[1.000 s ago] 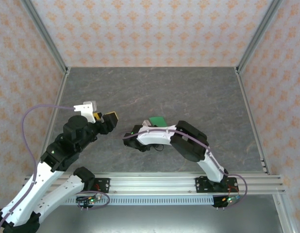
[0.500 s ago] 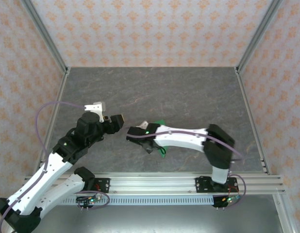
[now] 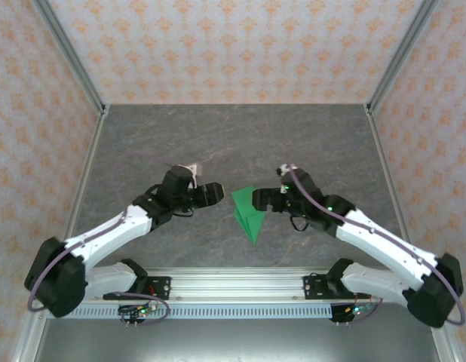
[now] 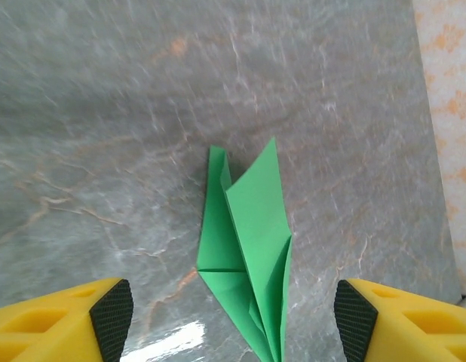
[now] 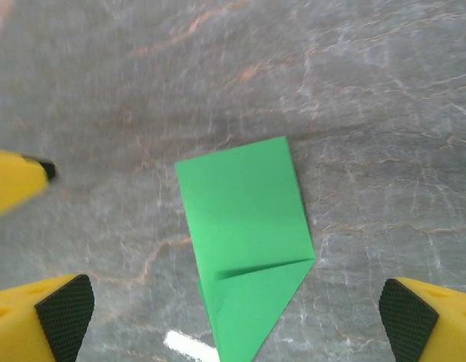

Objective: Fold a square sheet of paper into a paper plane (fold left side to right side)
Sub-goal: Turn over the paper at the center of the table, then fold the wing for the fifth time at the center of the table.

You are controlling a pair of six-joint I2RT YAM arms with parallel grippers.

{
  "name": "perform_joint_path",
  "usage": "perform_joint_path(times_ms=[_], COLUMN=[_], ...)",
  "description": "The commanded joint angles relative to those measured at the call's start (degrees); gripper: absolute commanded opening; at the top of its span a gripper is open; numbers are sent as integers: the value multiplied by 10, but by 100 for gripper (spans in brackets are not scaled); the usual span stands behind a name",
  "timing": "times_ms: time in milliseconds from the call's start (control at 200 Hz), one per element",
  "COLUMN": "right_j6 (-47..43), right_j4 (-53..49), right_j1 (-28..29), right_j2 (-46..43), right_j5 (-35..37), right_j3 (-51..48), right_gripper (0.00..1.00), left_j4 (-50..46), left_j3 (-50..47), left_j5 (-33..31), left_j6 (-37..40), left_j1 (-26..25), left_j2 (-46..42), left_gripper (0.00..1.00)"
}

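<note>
- Both arms have moved in the past second. The right arm, which lay bent over the green paper in the middle of the top view, has swung out to the right of it. The left arm has reached in from the left.
- The paper plane [image 3: 248,215] now lies uncovered on the grey marbled table [image 3: 218,136], just below the centre of the top view. Its broad end is toward the top of the frame and its point toward the bottom.
- The left gripper [image 3: 210,194] sits just left of the plane's broad end, apart from it, with its jaws spread wide.
- In the left wrist view its black pads [image 4: 112,320] stand at the lower corners. The plane lies on the table between them, touching neither, with one flap raised a little.
- The right gripper [image 3: 262,198] sits just right of the plane's broad end, its jaws also spread wide and holding nothing.
- In the right wrist view its pads [image 5: 63,309] flank the plane, which lies low in the frame's centre with one crease across it.
- A yellow fingertip of the left gripper shows at the left edge of that view.
</note>
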Motion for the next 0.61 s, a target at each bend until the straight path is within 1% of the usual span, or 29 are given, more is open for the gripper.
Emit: perform_joint_path(times_ms=[0, 80, 150, 220, 330, 410, 545, 601], right_j6=[56, 77, 92, 100, 97, 82, 64, 55], right_j4=[96, 112, 132, 148, 151, 150, 146, 148], right_j1=[-48, -76, -88, -94, -97, -97, -97, -96], right_j2=[-44, -62, -73, -80, -86, -95, -112, -113], right_j5=[-103, -124, -135, -133, -115, -101, -69, -76], right_j3=[-52, -82, -105, -121, -133, -139, -157, -161], right_gripper=[100, 100, 100, 100, 100, 100, 100, 100], left_j4=[99, 126, 131, 149, 182, 203, 207, 219], left_j3=[4, 18, 35, 45, 62, 69, 78, 79], left_j5=[54, 67, 68, 67, 85, 96, 94, 101], left_j6=[-28, -28, -25, -30, -38, -39, -27, -28], left_j1=[-11, -22, -29, -31, -32, -33, -32, -32], left_j2=[50, 99, 143, 180, 234, 255, 275, 287], left_gripper=[73, 71, 69, 68, 65, 60, 52, 49])
